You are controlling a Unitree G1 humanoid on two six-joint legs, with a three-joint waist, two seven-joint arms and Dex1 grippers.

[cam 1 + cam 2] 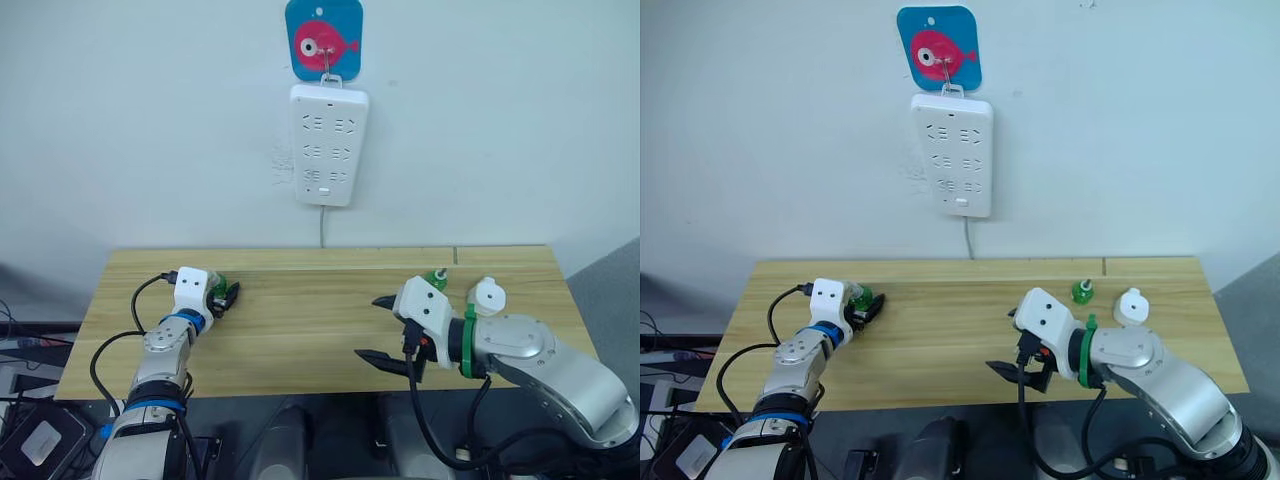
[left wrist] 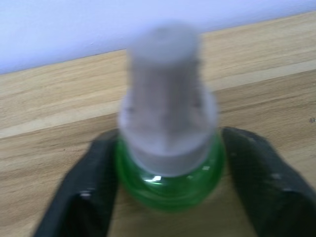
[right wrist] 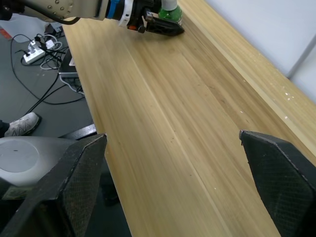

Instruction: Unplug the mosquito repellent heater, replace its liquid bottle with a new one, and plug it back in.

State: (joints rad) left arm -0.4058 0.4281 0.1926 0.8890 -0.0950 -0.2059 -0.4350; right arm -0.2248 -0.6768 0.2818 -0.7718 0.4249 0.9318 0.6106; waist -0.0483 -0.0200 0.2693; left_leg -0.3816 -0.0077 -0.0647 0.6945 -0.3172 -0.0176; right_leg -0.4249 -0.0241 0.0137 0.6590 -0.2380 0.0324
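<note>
So the left gripper (image 2: 168, 197) is closing around a green liquid bottle (image 2: 168, 148) with a grey-white cap, sitting on the wooden table (image 1: 300, 320) well off to the left of the wall-hung power strip (image 1: 328, 144). The right gripper (image 1: 381, 328) is hanging over the table's front edge, fingers spread wide with nothing between them. The mosquito repellent heater (image 1: 487, 296) is lying on the table below and to the right of the power strip, unplugged, with a second green bottle (image 1: 437, 279) just beside it.
</note>
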